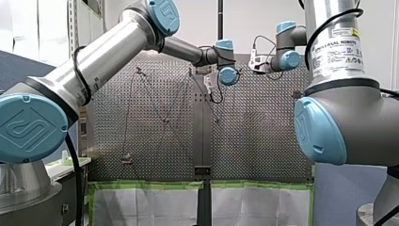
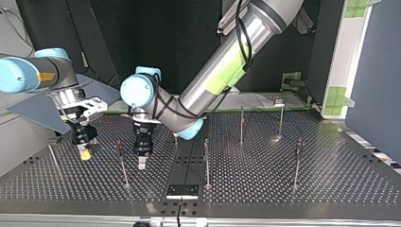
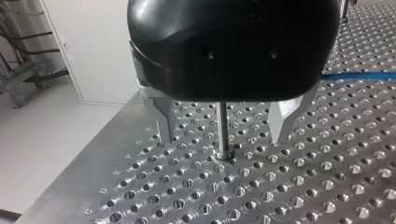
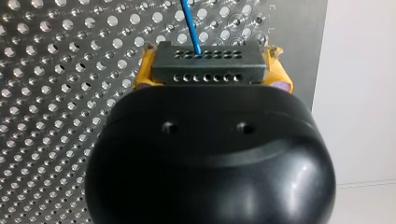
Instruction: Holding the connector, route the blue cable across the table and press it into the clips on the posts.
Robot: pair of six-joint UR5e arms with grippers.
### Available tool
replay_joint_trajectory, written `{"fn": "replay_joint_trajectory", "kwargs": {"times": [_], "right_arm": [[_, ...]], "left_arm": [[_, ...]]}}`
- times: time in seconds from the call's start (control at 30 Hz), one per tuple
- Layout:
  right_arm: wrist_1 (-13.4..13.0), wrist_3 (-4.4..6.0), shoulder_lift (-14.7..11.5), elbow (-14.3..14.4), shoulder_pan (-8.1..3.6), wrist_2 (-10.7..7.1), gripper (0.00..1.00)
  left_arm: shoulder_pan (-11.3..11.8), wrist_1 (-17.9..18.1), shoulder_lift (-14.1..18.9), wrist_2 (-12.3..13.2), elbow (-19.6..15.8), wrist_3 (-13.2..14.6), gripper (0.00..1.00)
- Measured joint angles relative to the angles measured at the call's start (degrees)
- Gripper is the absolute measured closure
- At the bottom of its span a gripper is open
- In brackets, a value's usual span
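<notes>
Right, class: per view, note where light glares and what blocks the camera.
Front view: the tube of my left arm shines. Top view: dark backdrop, a glare patch on the table. Left wrist view: the left claw blocks much of the table. Right wrist view: the right claw, softly highlighted, blocks most of the scene; the connector shows ahead.

In the top view, my left gripper (image 2: pixel 141 163) hangs left of the central post (image 2: pixel 206 163); my right gripper (image 2: pixel 84 153) is further left, the connector (image 4: pixel 208 63) between its fingers. Three other posts (image 2: pixel 241 125) stand right of the central post, a plate (image 2: pixel 182 190) before it.
</notes>
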Motion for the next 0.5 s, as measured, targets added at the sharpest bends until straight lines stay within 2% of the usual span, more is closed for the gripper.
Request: {"fn": "replay_joint_trajectory", "kwargs": {"times": [0.2, 0.5], "right_arm": [[0.00, 0.00, 0.00, 0.00, -0.01, 0.00, 1.00], [0.00, 0.00, 0.00, 0.00, -0.01, 0.00, 1.00]], "left_arm": [[-0.19, -0.19, -0.21, -0.20, -0.21, -0.19, 0.00], [-3.15, -4.05, -4.00, -4.04, -3.69, -2.12, 0.00]]}}
